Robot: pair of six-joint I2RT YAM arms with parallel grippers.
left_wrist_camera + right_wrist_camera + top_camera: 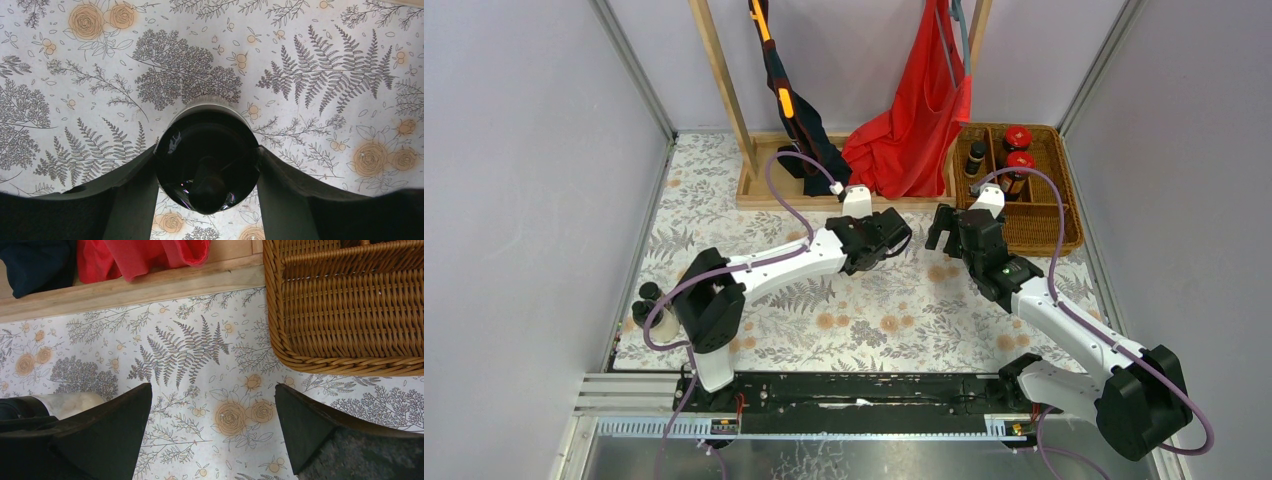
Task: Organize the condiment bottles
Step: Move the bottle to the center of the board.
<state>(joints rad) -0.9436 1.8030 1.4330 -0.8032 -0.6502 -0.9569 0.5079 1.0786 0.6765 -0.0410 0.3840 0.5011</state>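
Note:
My left gripper (pixel 894 238) is shut on a black-capped bottle (pixel 200 145) with a pale body and holds it over the floral mat at mid-table; the bottle's pale side also shows in the right wrist view (pixel 75 402). My right gripper (pixel 946 228) is open and empty just right of it, over the mat (pixel 212 405), near the wicker basket's front-left corner. The basket (pixel 1064 215) holds two dark jars with red lids (pixel 1017 137) (pixel 1021 162) and a small dark black-capped bottle (pixel 975 155). Two more black-capped bottles (pixel 649 300) stand at the mat's left edge by the left arm's base.
A wooden rack base (pixel 764 195) runs along the back, with a red cloth (pixel 914 130) and a dark garment (pixel 799 120) hanging over it. The basket wall (pixel 340 315) is just ahead-right of my right gripper. Grey walls close both sides.

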